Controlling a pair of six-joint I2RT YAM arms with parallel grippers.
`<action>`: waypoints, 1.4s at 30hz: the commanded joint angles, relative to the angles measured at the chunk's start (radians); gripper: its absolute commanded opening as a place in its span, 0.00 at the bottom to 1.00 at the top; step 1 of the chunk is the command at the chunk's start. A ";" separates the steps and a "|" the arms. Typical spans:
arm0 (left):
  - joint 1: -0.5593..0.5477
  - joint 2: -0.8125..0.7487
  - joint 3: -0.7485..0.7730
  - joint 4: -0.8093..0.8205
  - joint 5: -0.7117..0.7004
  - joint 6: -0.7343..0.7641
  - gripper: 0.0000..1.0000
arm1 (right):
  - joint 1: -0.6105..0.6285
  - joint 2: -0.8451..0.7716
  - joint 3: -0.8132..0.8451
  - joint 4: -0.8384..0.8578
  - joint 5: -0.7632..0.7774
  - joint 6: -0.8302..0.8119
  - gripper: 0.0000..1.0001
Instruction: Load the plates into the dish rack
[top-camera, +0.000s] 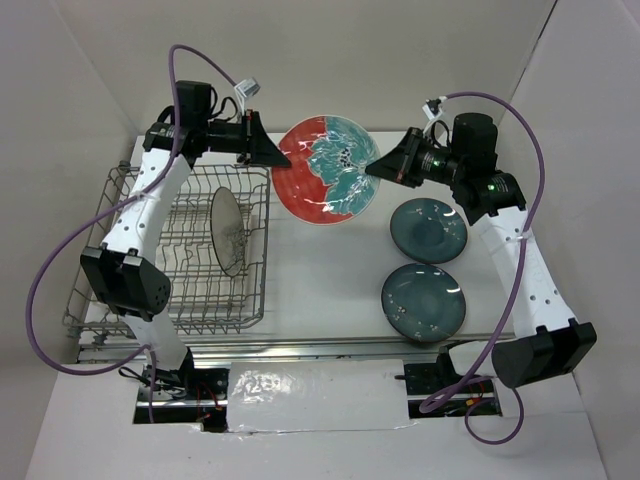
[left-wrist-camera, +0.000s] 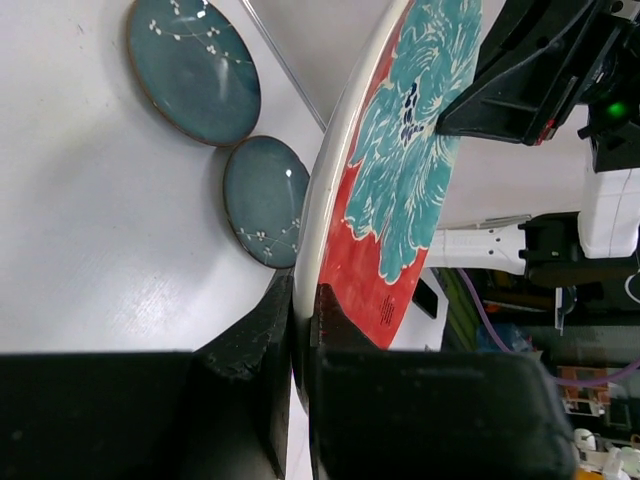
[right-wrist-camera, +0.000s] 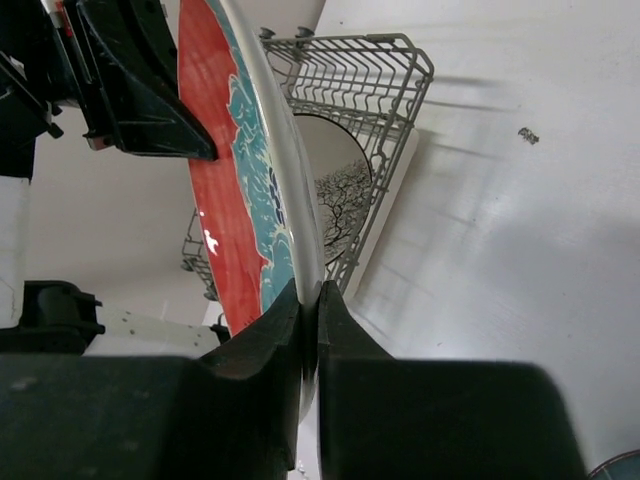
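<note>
The red plate with teal flowers (top-camera: 325, 170) hangs in the air between the two arms, to the right of the dish rack (top-camera: 262, 250). My left gripper (top-camera: 278, 157) is shut on its left rim, and the left wrist view shows both fingers pinching the white edge (left-wrist-camera: 303, 300). My right gripper (top-camera: 372, 168) is shut on the opposite rim (right-wrist-camera: 310, 295). A cream plate with a grey pattern (top-camera: 228, 230) stands on edge among the rack's tines. Two dark teal plates (top-camera: 428, 229) (top-camera: 423, 301) lie flat on the table under the right arm.
The wire rack fills the left side of the table, with my left arm reaching over it. White walls close the table in at the back and both sides. A purple cable loops off each arm.
</note>
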 joint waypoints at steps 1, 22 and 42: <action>0.007 -0.054 0.060 0.018 -0.053 0.011 0.00 | 0.014 -0.018 0.079 0.110 -0.051 0.003 0.08; 0.166 -0.169 0.344 -0.192 -0.403 0.103 0.00 | -0.107 -0.083 0.218 -0.120 0.313 -0.081 1.00; 0.516 -0.461 0.031 -0.036 -0.840 0.269 0.00 | -0.156 -0.047 0.168 -0.148 0.316 -0.061 1.00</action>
